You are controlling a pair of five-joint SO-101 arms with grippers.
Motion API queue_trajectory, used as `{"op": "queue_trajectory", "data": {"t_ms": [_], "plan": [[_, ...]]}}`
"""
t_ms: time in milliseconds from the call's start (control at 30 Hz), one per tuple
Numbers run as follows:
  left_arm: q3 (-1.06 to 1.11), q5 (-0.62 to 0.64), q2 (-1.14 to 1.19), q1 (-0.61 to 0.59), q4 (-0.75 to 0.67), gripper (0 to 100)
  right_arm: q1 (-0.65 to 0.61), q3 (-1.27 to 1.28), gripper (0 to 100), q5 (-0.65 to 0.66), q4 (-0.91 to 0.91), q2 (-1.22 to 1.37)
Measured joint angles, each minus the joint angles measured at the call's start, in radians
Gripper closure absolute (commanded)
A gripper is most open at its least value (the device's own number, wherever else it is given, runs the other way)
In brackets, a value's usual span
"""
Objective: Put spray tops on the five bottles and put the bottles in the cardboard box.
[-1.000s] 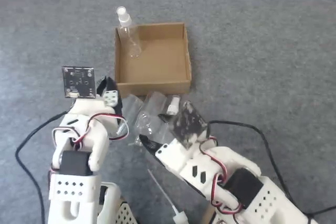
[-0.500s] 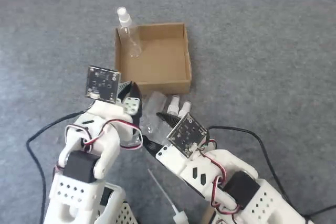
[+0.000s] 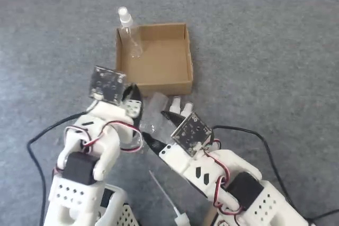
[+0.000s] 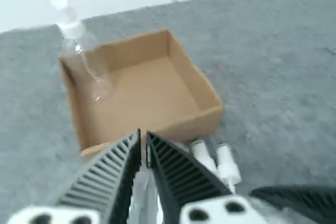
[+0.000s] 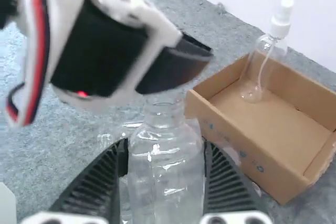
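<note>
While my right gripper (image 5: pixel 164 153) clamps the clear bottle (image 5: pixel 165 187) mid-body, it looks light, slick, crushable, so squeeze gently; my left gripper (image 4: pixel 143 139) nearly closed.

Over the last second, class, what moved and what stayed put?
The left gripper swung sideways toward the right gripper, ending above the open bottle that the right gripper holds. The cardboard box, the capped bottle leaning in it and the loose spray top stayed put.
</note>
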Motion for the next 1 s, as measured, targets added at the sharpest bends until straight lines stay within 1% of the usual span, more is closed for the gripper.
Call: {"op": "queue_trajectory", "data": {"t_ms": [167,400,500,633,1000], "plan": [[-0.012,0.048,0.0,-0.083,0.0,99,0.006,0.0,97.2,-0.002,0.0,-0.005],[-0.012,0.041,0.0,-0.094,0.0,99,0.014,0.017,97.2,-0.002,0.0,-0.006],[0.014,0.037,0.0,-0.071,-0.009,99,0.014,0.017,97.2,-0.002,0.0,-0.006],[0.057,-0.015,0.002,-0.029,-0.021,99,0.014,0.017,97.2,-0.002,0.0,-0.006],[0.08,-0.023,-0.011,0.071,-0.021,99,0.021,0.02,97.2,-0.002,0.0,-0.006]]}}
